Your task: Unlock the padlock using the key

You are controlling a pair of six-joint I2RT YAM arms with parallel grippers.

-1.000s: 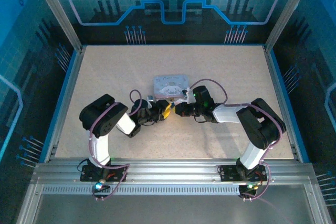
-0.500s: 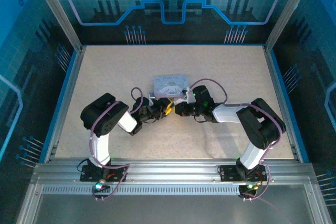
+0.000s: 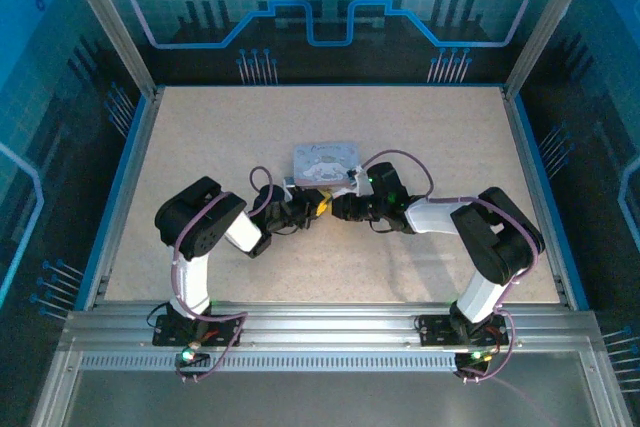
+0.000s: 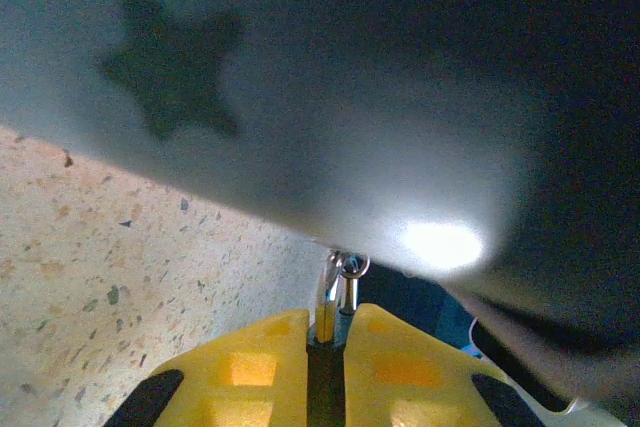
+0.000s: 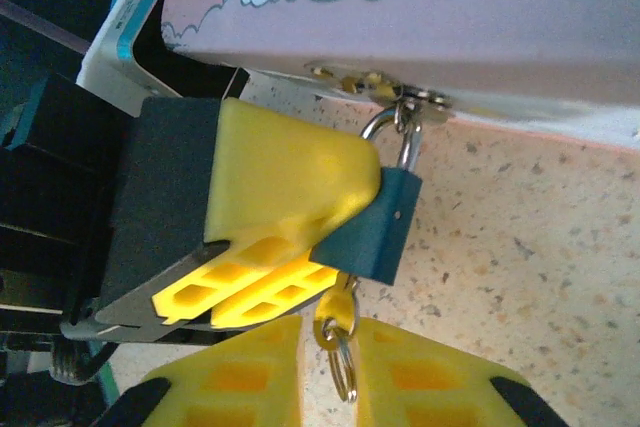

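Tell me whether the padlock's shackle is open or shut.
Apparently shut: the shackle loops through the tin box's hasp and its visible leg sits in the padlock body; a yellow finger hides the other leg.

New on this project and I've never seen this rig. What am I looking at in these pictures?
Two small robot arms are bolted at the near edge of a speckled table. Each ends in a two-finger gripper with yellow pads. The overhead picture is taken from above and behind the arms. The other two come from cameras on the wrists, so each shows its own yellow fingers at the bottom edge.

On the table sits an embossed tin box, and a tiny dark padlock hangs from its clasp. The left gripper is clamped on the padlock's body, which the right wrist view shows best. A brass key with a ring appears to sit in the padlock's underside, between the fingers of the right gripper. I cannot tell whether they grip it.
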